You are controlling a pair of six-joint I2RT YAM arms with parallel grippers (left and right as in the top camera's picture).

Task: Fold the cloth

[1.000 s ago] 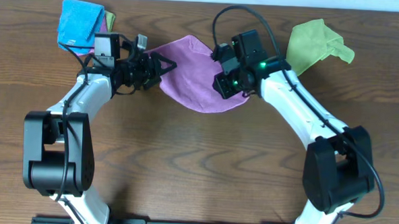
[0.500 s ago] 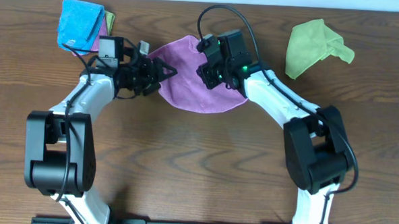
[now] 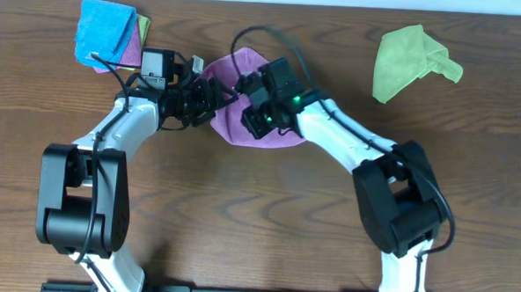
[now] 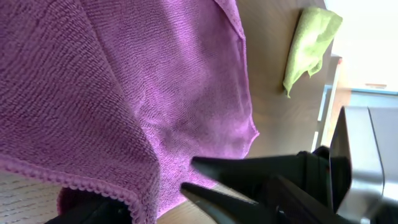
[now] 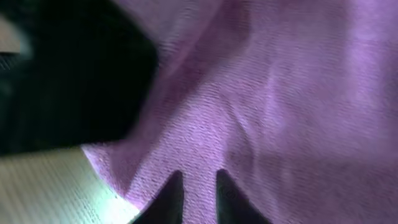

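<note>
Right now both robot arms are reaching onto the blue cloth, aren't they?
Not quite. Both arms are reaching onto the purple cloth in the middle of the table. The blue cloth lies with other cloths at the far left, and neither arm is touching it. The overhead view shows this.

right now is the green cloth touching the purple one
No, the lime-green cloth lies off to the right, with bare table between it and the purple cloth.
</note>
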